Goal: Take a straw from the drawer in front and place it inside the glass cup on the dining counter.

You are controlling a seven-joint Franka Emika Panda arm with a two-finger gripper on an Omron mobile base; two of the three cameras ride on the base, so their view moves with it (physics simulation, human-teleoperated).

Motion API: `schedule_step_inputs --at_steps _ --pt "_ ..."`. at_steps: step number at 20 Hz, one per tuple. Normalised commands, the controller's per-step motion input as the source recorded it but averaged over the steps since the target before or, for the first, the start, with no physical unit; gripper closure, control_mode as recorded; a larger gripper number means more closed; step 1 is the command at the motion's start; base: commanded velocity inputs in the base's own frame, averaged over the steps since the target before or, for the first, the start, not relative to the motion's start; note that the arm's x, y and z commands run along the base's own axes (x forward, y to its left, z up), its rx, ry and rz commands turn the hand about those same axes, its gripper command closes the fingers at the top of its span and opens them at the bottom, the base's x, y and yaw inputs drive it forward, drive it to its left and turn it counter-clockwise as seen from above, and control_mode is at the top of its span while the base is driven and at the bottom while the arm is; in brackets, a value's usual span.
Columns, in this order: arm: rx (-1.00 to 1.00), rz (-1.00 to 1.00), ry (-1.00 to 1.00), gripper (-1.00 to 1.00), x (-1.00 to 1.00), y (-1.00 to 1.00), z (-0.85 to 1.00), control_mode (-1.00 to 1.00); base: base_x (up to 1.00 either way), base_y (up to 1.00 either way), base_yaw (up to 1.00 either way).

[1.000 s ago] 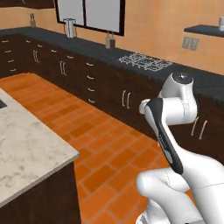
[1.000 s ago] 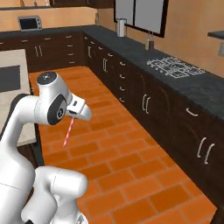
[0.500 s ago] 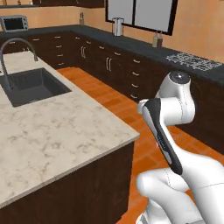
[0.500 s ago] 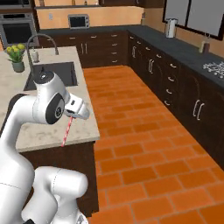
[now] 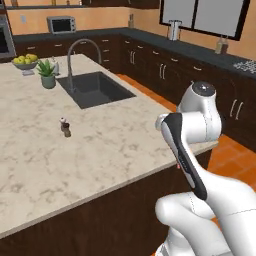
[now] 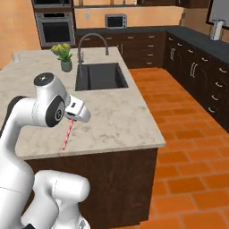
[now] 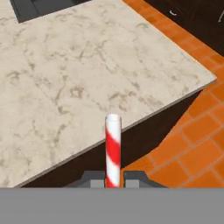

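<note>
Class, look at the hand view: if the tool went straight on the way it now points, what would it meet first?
Most likely the marbled top of the dining counter near its corner: the tool, shut on the straw, aims there; depth unclear.

A home kitchen: a marble-topped island counter (image 6: 134,120) with a sink (image 6: 100,76) and faucet (image 6: 91,40) at its 12 o'clock end, dark cabinets (image 5: 150,65), a wall oven (image 6: 53,29), a microwave (image 6: 115,20) and an orange tiled floor (image 6: 188,147).

The straw (image 6: 66,134) is held clamped in the gripper (image 6: 71,119), hanging down tilted short of the dining counter (image 6: 116,120); a sink (image 6: 99,76) is set beyond, beside a potted plant (image 6: 65,56).
</note>
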Motion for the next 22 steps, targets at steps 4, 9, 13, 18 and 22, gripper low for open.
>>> schedule_step_inputs --at_steps 4,9,13,18,22 --pt "0.00 0.00 0.00 1.00 0.00 0.00 0.00 1.00 0.11 1.00 0.16" --pt "0.00 0.00 0.00 1.00 0.00 0.00 0.00 1.00 0.11 1.00 0.11" --pt "0.00 0.00 0.00 1.00 0.00 0.00 0.00 1.00 0.02 1.00 0.02" --pt "0.00 0.00 0.00 1.00 0.00 0.00 0.00 1.00 0.00 1.00 0.00" --pt "0.00 0.00 0.00 1.00 0.00 0.00 0.00 1.00 0.00 1.00 -0.05"
